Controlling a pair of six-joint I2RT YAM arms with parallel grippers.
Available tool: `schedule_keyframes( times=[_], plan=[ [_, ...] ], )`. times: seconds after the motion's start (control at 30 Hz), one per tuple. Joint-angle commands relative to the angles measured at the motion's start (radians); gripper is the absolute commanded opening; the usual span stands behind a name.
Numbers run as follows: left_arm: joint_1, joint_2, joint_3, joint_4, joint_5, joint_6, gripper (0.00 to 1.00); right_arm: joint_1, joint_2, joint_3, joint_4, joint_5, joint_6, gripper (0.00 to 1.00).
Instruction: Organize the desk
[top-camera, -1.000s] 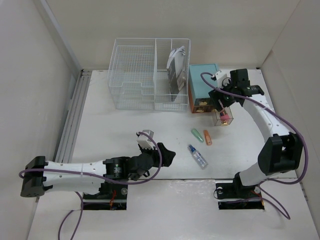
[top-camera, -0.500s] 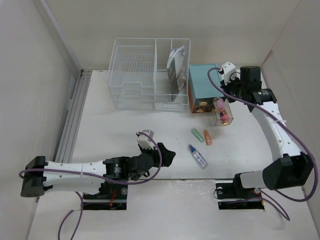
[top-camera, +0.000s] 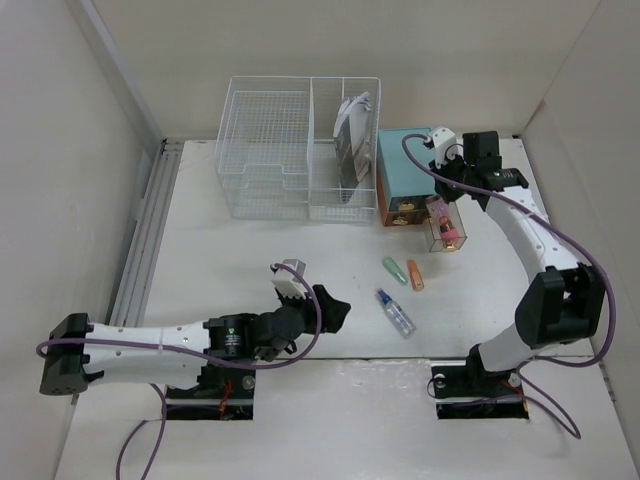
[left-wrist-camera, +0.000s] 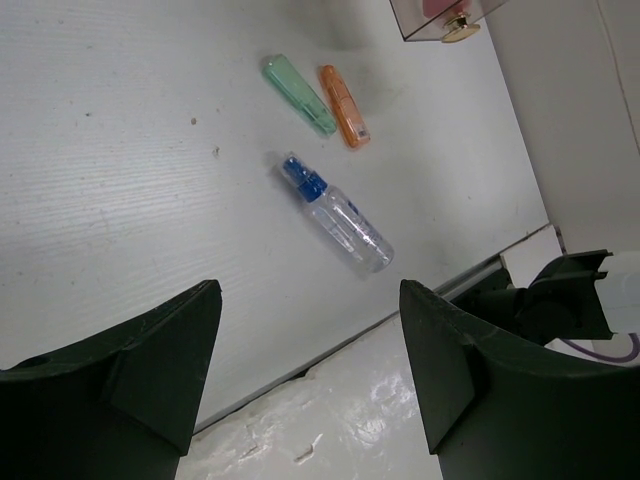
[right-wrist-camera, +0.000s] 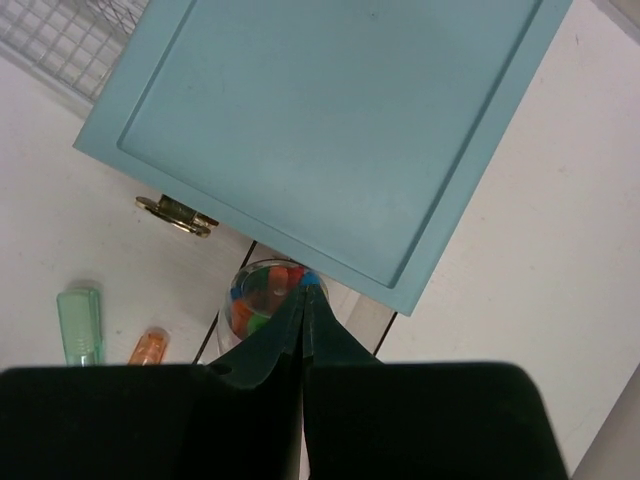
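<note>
White bench (top-camera: 220, 270) fills the floor of the walled cell, with a metal rail (top-camera: 145, 240) along its left edge. We see the left arm (top-camera: 170, 345) lying low across the near left of the bench. The left jaws are spread wide with nothing between them. In the wrist view both dark fingers (left-wrist-camera: 150, 360) frame bare bench. At the back left-centre is a white wire basket (top-camera: 265, 150), and a dark and white pouch (top-camera: 352, 140) stands in its right compartment. Near the centre a green tube (top-camera: 394, 270) and an orange tube (top-camera: 415, 275) lie just beside each other. They look to be apart, but we can't be sure. A clear spray bottle (top-camera: 396, 313) with a blue cap lies on its side nearer the arms, close to the tubes. The teal drawer box (top-camera: 405, 170) sits just right of the basket, with a brass handle (right-wrist-camera: 178, 211) on its front. A clear container (top-camera: 445, 228) with pink and other coloured contents sits at the box's front right corner. We can't tell if they touch. The right arm (top-camera: 540, 250) reaches to the back right over the teal box. The right jaws are pressed together with nothing seen in them, their tips above the box's front edge and the clear container.
</note>
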Motion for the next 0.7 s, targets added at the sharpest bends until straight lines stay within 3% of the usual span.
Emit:
schedule_keyframes(
  times=[0.0,0.67],
  plan=[
    [-0.005,-0.034,-0.005,0.017,-0.005,-0.003,0.69,0.008,0.007,0.048,0.043,-0.028,0.017,0.01],
    [-0.005,-0.034,-0.005,0.017,-0.014,-0.003,0.69,0.008,-0.022,0.037,-0.068,-0.01,-0.003,0.0]
  ],
)
